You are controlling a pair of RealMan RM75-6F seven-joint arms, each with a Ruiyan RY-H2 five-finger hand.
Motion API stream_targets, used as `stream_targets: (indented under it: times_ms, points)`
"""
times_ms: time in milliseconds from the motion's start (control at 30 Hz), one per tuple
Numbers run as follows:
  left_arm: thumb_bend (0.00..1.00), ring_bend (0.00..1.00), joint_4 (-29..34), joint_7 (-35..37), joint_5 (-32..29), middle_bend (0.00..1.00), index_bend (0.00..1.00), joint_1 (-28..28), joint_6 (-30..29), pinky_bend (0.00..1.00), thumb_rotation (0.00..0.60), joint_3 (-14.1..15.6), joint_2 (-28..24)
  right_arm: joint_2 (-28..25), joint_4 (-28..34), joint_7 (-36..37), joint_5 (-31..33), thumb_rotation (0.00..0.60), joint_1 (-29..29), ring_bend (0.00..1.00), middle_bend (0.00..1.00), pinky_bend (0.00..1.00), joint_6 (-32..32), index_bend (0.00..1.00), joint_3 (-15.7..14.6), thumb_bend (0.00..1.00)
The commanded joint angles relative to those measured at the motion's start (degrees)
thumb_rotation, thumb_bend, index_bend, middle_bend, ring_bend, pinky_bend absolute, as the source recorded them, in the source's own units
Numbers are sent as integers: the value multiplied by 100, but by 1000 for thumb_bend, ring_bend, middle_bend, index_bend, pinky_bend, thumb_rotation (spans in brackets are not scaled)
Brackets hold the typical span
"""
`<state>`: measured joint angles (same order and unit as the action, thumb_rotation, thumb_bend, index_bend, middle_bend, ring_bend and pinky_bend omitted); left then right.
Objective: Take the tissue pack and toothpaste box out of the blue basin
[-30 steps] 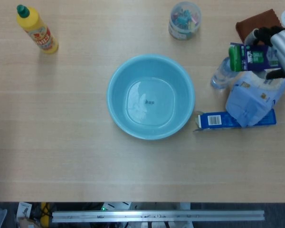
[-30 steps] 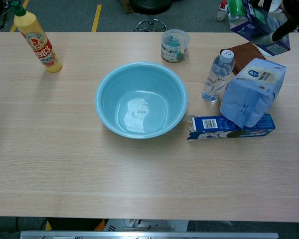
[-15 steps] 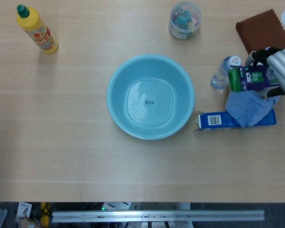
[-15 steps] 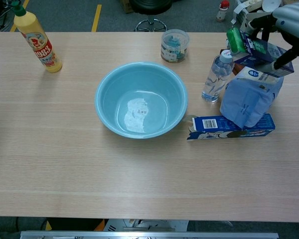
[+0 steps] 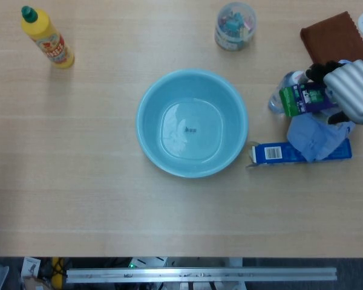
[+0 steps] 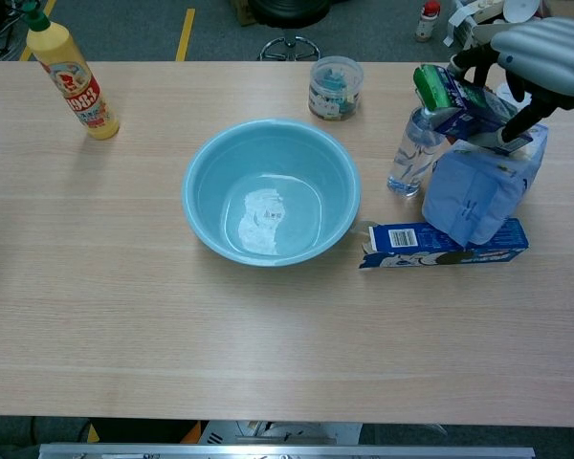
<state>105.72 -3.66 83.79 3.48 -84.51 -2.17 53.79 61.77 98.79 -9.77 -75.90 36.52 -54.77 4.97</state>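
My right hand (image 6: 545, 53) has its fingers (image 5: 319, 69) clamped around a purple-and-green cardboard toothpaste box (image 6: 464, 103), held in the air with its green end pointing away from my palm toward the round blue plastic basin (image 5: 192, 122). My left hand shows in neither view.

Directly under my fingers sits the pale blue soft tissue pack (image 6: 478, 191), upright and leaning on a flat blue-and-white carton (image 6: 445, 244) that lies on the wooden bench (image 5: 78, 199) below it. Whether the box I hold touches the top of the tissue pack I cannot tell. Just beside my fingertips, on the basin side, stands a clear plastic water bottle (image 6: 409, 153), close to the green end of the box. Behind my hand lies a brown cloth (image 5: 336, 37) near the bench's far edge.

The basin stands well apart from my fingers, past the bottle, with nothing in it. Beyond it, far from my fingers, stands a yellow squeeze bottle with a green cap (image 5: 46, 37), and a small clear tub of coloured bits (image 5: 235, 25) sits at the far side. The widest bare bench lies on the near side of the basin and carton.
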Motion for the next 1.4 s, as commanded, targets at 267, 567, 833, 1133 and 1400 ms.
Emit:
stream_targets:
  times_ms: [267,567,833,1133,1400]
  points:
    - [249,173,-7,-4,-13,251,109,15,5,272,600,-10,-4,-39,76,-16,53,600,-21,297,282,538,28,202,33,265]
    - [249,173,-3,-16,-27,251,109,32,13,272,600,-20,-3,-165,160,163,-68,600,-118,289,269,531,-255,181,171,265]
    - [249,173,-57,29,-56,251,109,73,2,272,600,-84,32,-452,462,93,26,600,-624,290,297,531,-1023,181,202,264]
    - [249,173,-152,4,83,251,109,151,5,272,600,-95,214,-753,825,-211,-32,600,-1501,341,355,534,-2107,303,-32,265]
    - [249,173,-129,-113,293,251,109,154,-123,271,600,-72,336,-948,1009,-11,-303,600,-2185,350,375,536,-2788,317,-269,264]
